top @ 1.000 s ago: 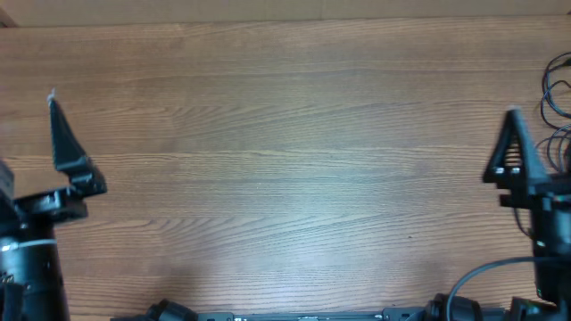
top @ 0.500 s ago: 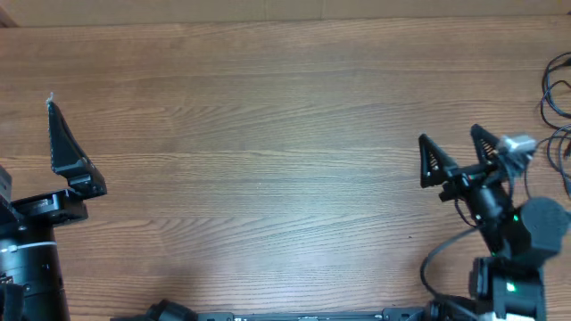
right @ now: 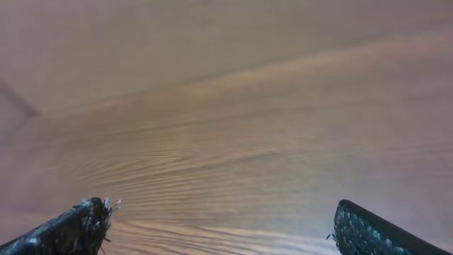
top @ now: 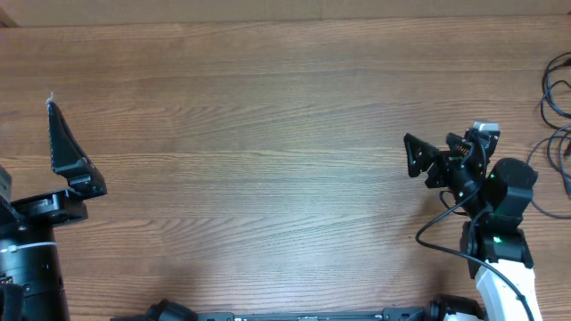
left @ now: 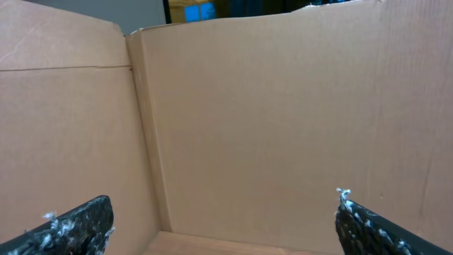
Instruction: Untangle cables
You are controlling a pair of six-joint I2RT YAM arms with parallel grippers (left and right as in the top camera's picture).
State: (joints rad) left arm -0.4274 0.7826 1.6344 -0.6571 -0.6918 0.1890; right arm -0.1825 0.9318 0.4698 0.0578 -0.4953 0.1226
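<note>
While the right jaws gaped empty, aimed toward nine o'clock, and the left jaws stood equally released, the cables (top: pixel 544 94) lay behind at the worktop's (top: pixel 268 134) three o'clock edge. A blind backward sweep could drag them off.

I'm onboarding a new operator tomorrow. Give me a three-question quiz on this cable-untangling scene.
1. True or false: the right gripper holds one of the cables.
2. On the table, seen from overhead, the cables lie at: A) the centre, B) the right edge, C) the left edge.
3. Fill in: the left gripper is open, and its camera faces a ____ wall.
Key: 1 false, it is open and empty; 2 B; 3 cardboard wall.
</note>
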